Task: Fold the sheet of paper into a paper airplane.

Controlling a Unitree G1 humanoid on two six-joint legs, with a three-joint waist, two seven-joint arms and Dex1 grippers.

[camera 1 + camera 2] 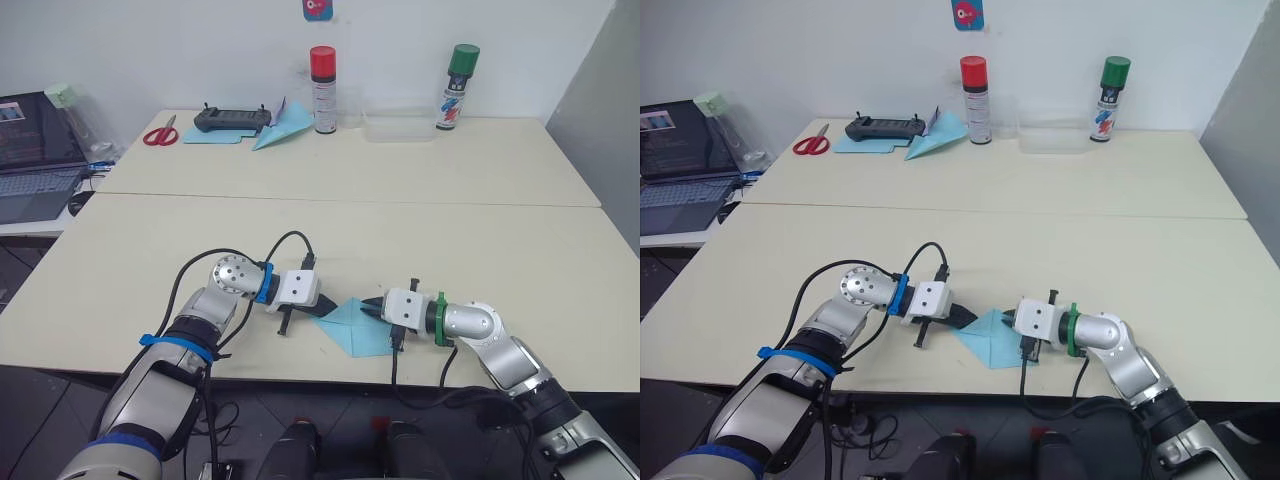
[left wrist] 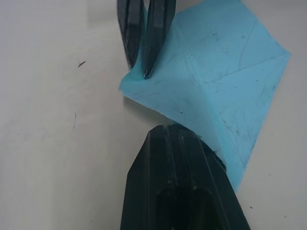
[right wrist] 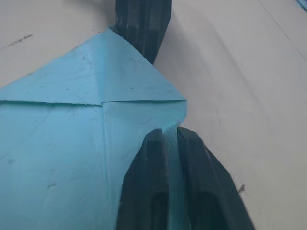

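Bright, even indoor light; head views crisp, wrist views soft up close

The pale table is lit evenly from above, with no hard glare; only faint, short shadows sit under the two spray cans at its far edge. The floor under the table's near edge falls off into dimness. Head views are sharp across the middle, with the table edges bowing slightly toward the corners. In the wrist views the sheet of paper is well lit and its creases read clearly, while the nearest black fingers are out of focus and cast a soft shadow on the tabletop beside them.
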